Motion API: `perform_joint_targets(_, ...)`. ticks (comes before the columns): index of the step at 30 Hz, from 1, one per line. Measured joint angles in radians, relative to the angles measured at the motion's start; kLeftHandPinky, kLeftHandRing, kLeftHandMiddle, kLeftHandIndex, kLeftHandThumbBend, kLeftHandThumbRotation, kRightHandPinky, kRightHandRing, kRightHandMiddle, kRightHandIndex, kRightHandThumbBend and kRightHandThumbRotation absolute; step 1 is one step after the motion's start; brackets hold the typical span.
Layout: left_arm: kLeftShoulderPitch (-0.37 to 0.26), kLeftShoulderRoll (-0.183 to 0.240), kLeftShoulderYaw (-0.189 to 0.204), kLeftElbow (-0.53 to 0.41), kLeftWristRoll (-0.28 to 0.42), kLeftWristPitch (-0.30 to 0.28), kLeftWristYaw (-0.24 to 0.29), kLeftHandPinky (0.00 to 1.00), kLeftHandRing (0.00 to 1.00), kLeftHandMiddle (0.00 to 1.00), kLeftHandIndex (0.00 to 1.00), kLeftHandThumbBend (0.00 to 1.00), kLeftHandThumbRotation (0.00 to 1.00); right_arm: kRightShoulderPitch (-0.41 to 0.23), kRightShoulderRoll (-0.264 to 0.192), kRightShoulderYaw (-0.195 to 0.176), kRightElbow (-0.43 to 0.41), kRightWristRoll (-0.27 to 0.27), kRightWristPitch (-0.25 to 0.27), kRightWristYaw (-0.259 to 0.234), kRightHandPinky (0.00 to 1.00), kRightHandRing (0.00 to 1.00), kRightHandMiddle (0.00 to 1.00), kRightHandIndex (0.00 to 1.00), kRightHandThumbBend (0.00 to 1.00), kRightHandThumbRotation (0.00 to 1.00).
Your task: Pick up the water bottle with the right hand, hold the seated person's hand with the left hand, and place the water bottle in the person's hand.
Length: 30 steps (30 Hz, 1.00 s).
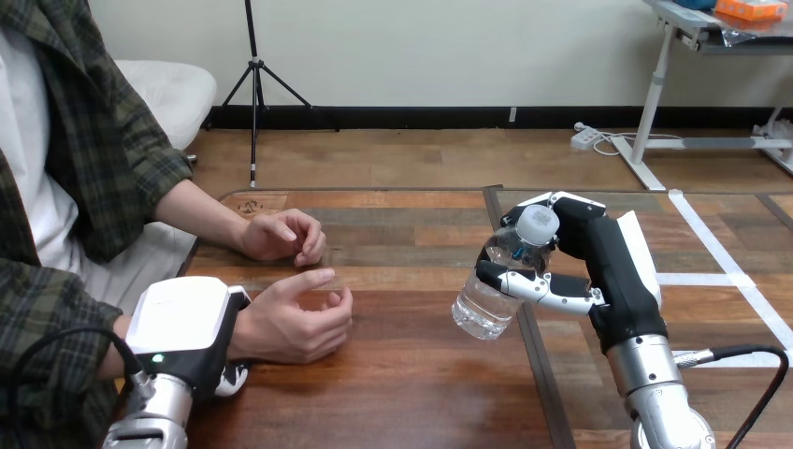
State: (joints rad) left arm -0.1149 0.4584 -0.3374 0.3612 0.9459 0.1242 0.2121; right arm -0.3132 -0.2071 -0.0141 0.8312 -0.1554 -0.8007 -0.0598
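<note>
Holding: my right hand (570, 285) curls round the tilted bottle (496, 281), held up well right of the person's near hand (299, 323).
Steadying: my left hand (187, 327) clasps that hand's wrist (247, 329), readying its palm.

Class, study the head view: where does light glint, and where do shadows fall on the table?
Head view: bright glints on the clear water bottle held in the right robot hand; a soft dark shadow under the person's nearer hand on the wooden table, which shows only a mild sheen, no harsh glare.
</note>
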Motion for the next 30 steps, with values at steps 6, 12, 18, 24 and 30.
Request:
perform_joint_targets(6, -0.016, -0.013, -0.002, 0.027, -0.008, 0.0, 0.017, 0.57, 0.6, 0.63, 0.62, 0.79, 0.0, 0.0, -0.002, 0.0, 0.0, 0.001, 0.0, 0.003, 0.39, 0.44, 0.48, 0.49, 0.73, 0.0)
perform_joint_targets(12, -0.031, -0.027, -0.004, 0.049, -0.014, 0.0, 0.029, 0.56, 0.59, 0.62, 0.62, 0.79, 0.0, 0.0, -0.009, 0.0, 0.0, 0.001, 0.0, 0.009, 0.39, 0.43, 0.48, 0.49, 0.73, 0.0)
perform_joint_targets(18, -0.046, -0.038, -0.006, 0.076, -0.019, -0.001, 0.045, 0.56, 0.6, 0.62, 0.62, 0.78, 0.0, 0.0, -0.018, 0.0, 0.0, 0.001, 0.0, 0.011, 0.38, 0.43, 0.48, 0.49, 0.73, 0.0)
perform_joint_targets(24, -0.058, -0.047, -0.008, 0.1, -0.033, -0.003, 0.055, 0.57, 0.61, 0.63, 0.63, 0.78, 0.0, 0.0, -0.026, 0.0, 0.0, 0.001, -0.001, 0.011, 0.38, 0.43, 0.48, 0.49, 0.73, 0.0)
perform_joint_targets(30, -0.069, -0.053, -0.012, 0.12, -0.038, -0.006, 0.065, 0.57, 0.61, 0.63, 0.62, 0.78, 0.0, 0.0, -0.03, 0.0, 0.0, 0.009, -0.001, 0.017, 0.39, 0.43, 0.48, 0.49, 0.73, 0.0)
